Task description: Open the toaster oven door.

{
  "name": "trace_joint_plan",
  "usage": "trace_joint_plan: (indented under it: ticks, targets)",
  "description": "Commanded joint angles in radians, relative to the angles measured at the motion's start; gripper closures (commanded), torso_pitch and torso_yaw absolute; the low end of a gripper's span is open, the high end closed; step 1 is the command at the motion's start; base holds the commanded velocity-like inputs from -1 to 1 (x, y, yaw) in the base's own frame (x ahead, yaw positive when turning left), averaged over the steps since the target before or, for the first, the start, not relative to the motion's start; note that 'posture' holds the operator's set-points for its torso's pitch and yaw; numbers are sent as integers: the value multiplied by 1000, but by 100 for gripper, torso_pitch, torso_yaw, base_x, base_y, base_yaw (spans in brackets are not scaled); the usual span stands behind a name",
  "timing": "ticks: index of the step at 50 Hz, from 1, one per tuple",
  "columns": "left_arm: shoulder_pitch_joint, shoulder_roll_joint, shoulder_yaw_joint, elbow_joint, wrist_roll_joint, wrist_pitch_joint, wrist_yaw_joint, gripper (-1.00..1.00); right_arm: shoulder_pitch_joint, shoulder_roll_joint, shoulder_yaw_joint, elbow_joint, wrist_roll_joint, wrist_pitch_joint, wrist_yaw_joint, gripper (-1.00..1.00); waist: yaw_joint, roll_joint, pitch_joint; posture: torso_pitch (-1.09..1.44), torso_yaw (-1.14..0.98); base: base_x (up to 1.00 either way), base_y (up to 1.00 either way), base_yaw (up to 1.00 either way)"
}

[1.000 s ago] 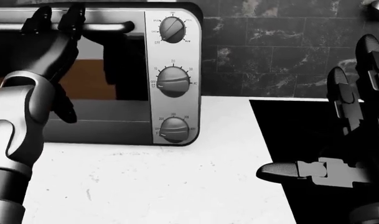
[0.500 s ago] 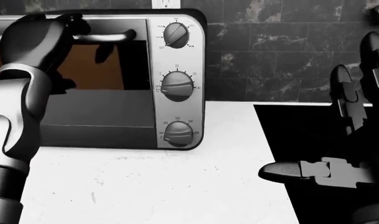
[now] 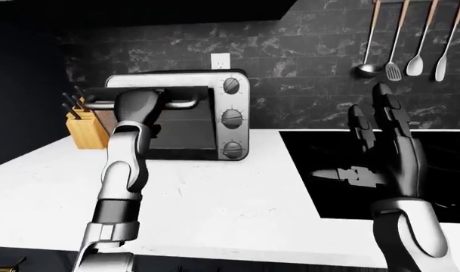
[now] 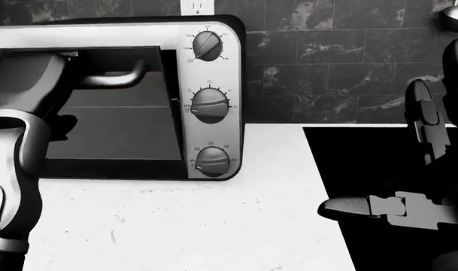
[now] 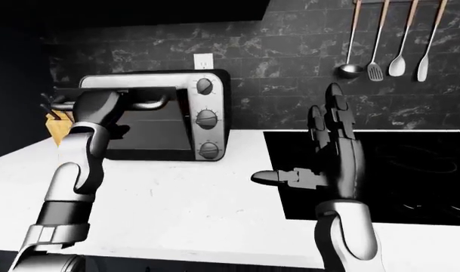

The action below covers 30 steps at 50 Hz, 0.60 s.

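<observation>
1. Fingers of the left hand (image 3: 139, 103) are clenched round the door handle (image 3: 185, 103) of the toaster oven (image 3: 214, 116), while the right hand (image 5: 332, 153) stands released, fingers straight up and thumb jutting toward 9 o'clock.
2. Against the head view half a second ago, the door (image 4: 116, 107) has tipped outward from its top edge: the brown reflection then seen on the glass has given way to a dark, tilted pane, and the handle has dropped lower in that view.
3. Over the same half second the left forearm has moved down and to the left in the head view; the right hand has barely shifted.
4. Only the eye views show the wider scene: a knife block (image 3: 86, 127) at 9 o'clock of the oven, a wall outlet (image 3: 221, 60) at its 12 o'clock, and four utensils (image 3: 405, 48) hanging at 2 o'clock (the head view crops all of these but part of the outlet and a ladle's bowl).
5. In the head view the three dials (image 4: 211, 105) stack down the oven's right panel.
6. White counter (image 3: 237, 198) lies bare at 6 o'clock of the oven, reaching the black cooktop (image 5: 418, 170) at 3 o'clock, over which the right hand hovers.
</observation>
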Motion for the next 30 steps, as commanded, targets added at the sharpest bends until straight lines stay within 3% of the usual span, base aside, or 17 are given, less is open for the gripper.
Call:
trace_joint_plan:
  ticks: [1, 13, 30]
  targets:
    - [36, -4, 5, -10, -24, 17, -85, 4, -21, -5, 0, -17, 3, -26, 4, -100, -1, -9, 21, -55, 0, 0, 0, 0]
    - [178, -42, 36, -329, -52, 53, -194, -11, -23, -2, 8, -21, 0, -22, 0, -100, 2, -18, 39, -55, 0, 0, 0, 0]
    - [307, -67, 57, -520, -33, 32, -258, -38, -20, -1, 13, -8, -6, -36, 4, -100, 16, -20, 50, -55, 0, 0, 0, 0]
